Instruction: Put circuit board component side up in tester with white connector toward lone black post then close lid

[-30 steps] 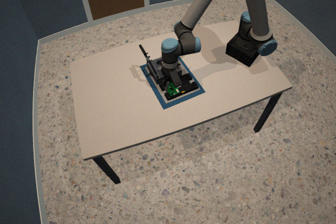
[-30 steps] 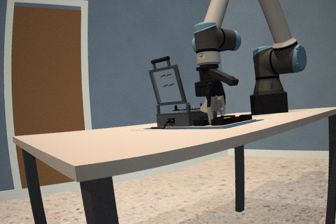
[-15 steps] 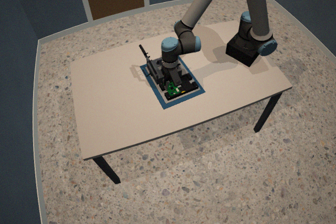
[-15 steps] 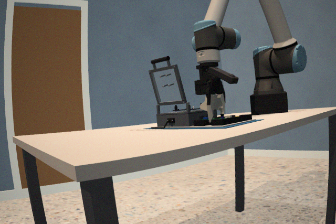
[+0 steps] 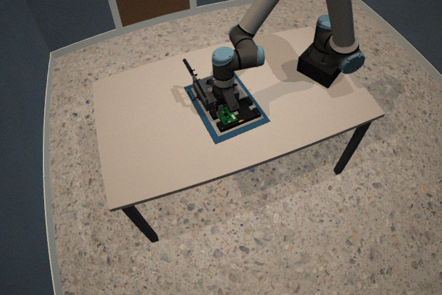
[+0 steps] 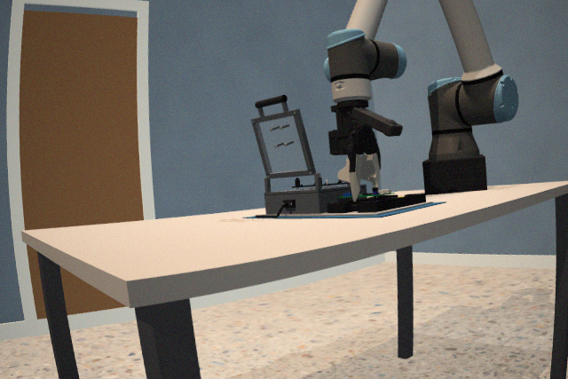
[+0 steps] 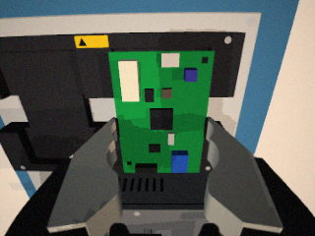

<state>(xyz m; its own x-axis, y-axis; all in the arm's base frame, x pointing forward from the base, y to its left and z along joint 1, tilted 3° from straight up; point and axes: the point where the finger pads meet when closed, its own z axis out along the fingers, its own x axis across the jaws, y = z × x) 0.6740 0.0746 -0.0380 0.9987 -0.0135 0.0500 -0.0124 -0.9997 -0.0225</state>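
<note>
The green circuit board (image 5: 227,117) (image 6: 363,195) (image 7: 187,118) is level, component side up, just above the black tray (image 5: 246,112) (image 6: 394,203) (image 7: 49,74). Its long white connector (image 7: 129,81) is at the upper left of the board in the wrist view. My gripper (image 5: 226,108) (image 6: 366,193) (image 7: 160,119) points down and is shut on the board's two long edges. The grey tester (image 6: 300,201) stands beside the tray with its lid (image 6: 304,141) raised. A small dark post (image 6: 296,181) shows on the tester. The two pins cannot be made out.
The lid's black handle (image 5: 188,65) (image 6: 271,100) stands up high beside the arm. A blue-bordered mat (image 5: 242,129) (image 7: 281,49) lies under tray and tester. A cable (image 6: 279,210) runs from the tester's side. The robot's black base (image 5: 318,70) (image 6: 453,175) stands on the same table.
</note>
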